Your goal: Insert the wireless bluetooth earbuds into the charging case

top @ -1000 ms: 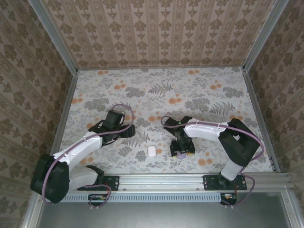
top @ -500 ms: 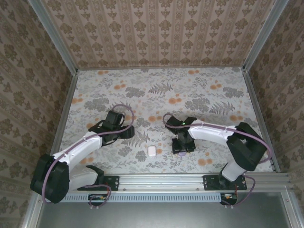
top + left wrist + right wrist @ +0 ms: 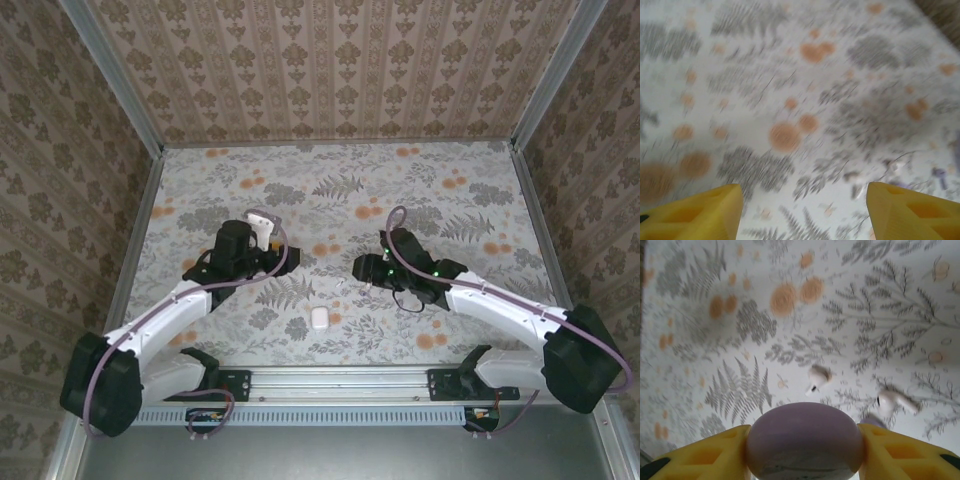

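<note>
— Left hand (image 3: 802, 212)?
— Released. Yellow fingers (image 3: 695, 215) spread wide at the bottom corners of the left wrist view, gripping nothing. Hangs over the flowered surface (image 3: 790, 75), which looks heavily blurred there.

— Right hand (image 3: 805, 442)?
— Clenched on the purple disc (image 3: 805, 427). One yellow finger pressed against each side of it, with the rounded top of the disc bulging up between them. Held clear above the surface, to judge by the right wrist view.

— And the charging case (image 3: 319, 318)?
— Down on the surface, close to the near edge and roughly midway between the two arms. Small, white, glossy. Touched by neither hand, nearer the right one than the left. Too small from above to tell whether the lid is up or down.

— The earbuds?
— Loose on the surface, outside the case. One earbud (image 3: 818, 376) lying just beyond the disc in the right wrist view, among the grey fern prints. The other earbud (image 3: 895, 402) off to the right of it, smeared by blur, apart from the first. The first one's stem points down and slightly left, the other's off to the right.

— Anything else around?
— Patterned walls (image 3: 340, 70) on three sides and a metal rail (image 3: 340, 382) along the near edge, carrying both arm bases.
</note>
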